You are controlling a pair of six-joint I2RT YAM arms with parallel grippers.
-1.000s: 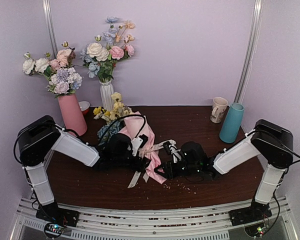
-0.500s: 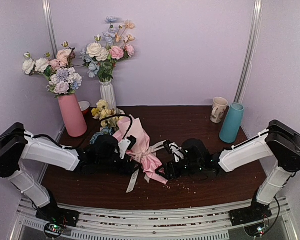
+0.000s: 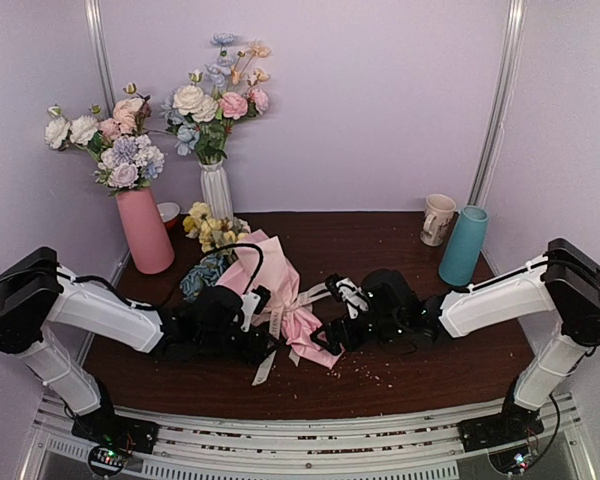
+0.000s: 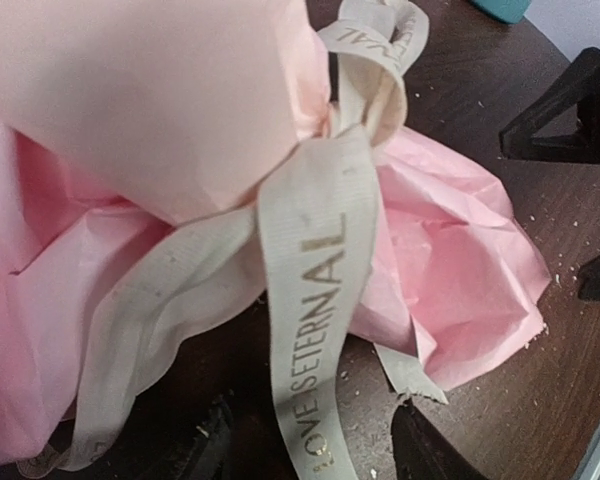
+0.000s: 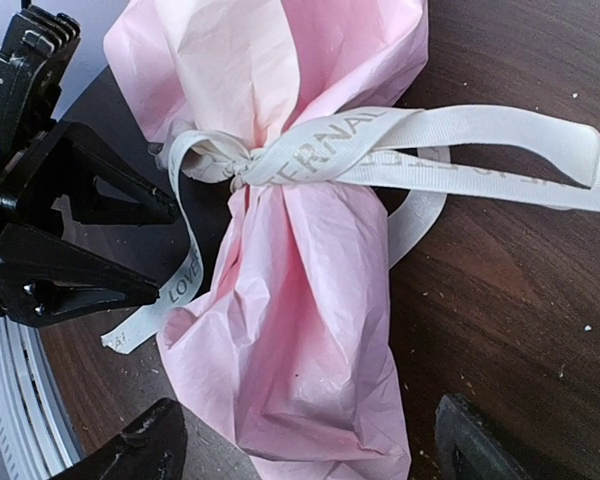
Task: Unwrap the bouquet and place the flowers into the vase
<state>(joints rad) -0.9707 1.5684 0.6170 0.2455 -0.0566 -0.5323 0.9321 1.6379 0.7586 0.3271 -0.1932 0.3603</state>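
The bouquet (image 3: 270, 272) lies on the table, its pink paper wrap (image 5: 300, 300) tied by a cream ribbon bow (image 5: 310, 150). The flowers (image 3: 210, 225) stick out at its far-left end, yellow and blue. My left gripper (image 4: 315, 455) is open, and a ribbon tail (image 4: 315, 400) printed "LOVE" hangs loose between its fingers. My right gripper (image 5: 305, 450) is open, with the wrap's crumpled narrow end lying between its fingers (image 5: 140, 445) and not pinched. In the top view the left gripper (image 3: 268, 340) and right gripper (image 3: 328, 315) face each other across that end. The teal vase (image 3: 463, 245) stands at the back right.
A cream mug (image 3: 438, 218) stands just left of the teal vase. A pink vase (image 3: 145, 230) and a white ribbed vase (image 3: 214, 190), both with flowers, stand at the back left, a small red bowl (image 3: 168, 212) between them. Crumbs dot the dark table (image 3: 380, 255).
The left arm has drawn back to the left and toward the front, and the bouquet has stayed about where it was. The left jaws have narrowed. The right jaws have spread wider.
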